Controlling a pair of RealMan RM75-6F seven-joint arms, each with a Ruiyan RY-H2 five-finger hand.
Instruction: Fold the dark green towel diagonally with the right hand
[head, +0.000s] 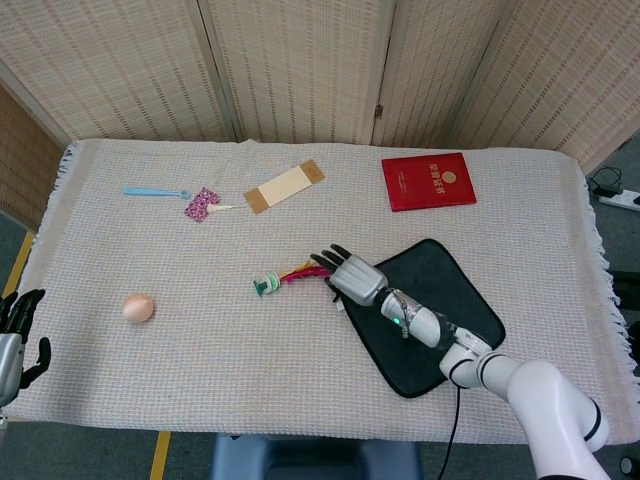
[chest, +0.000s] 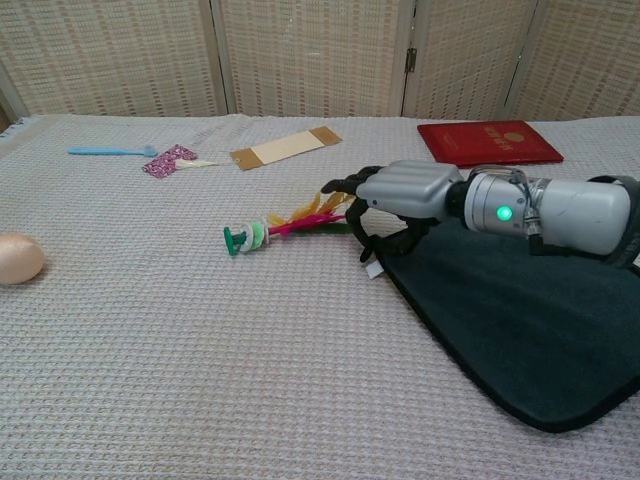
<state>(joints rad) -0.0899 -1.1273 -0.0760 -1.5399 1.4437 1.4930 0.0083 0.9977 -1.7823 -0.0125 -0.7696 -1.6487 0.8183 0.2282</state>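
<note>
The dark green towel (head: 440, 310) lies flat on the right half of the table, turned like a diamond, and shows large in the chest view (chest: 520, 320). My right hand (head: 352, 277) is at its left corner, fingers and thumb curled around the edge (chest: 400, 195). That corner is raised a little off the cloth, and a small white tag (chest: 375, 268) hangs under it. My left hand (head: 15, 335) hangs off the table's front left edge, holding nothing, fingers apart.
A feathered toy with a green base (head: 275, 281) lies just left of my right hand's fingertips. A red booklet (head: 428, 181) is at the back right. An egg (head: 138, 307), a blue spoon (head: 155, 191), a pink scrap (head: 202, 204) and a cardboard strip (head: 285, 186) lie to the left.
</note>
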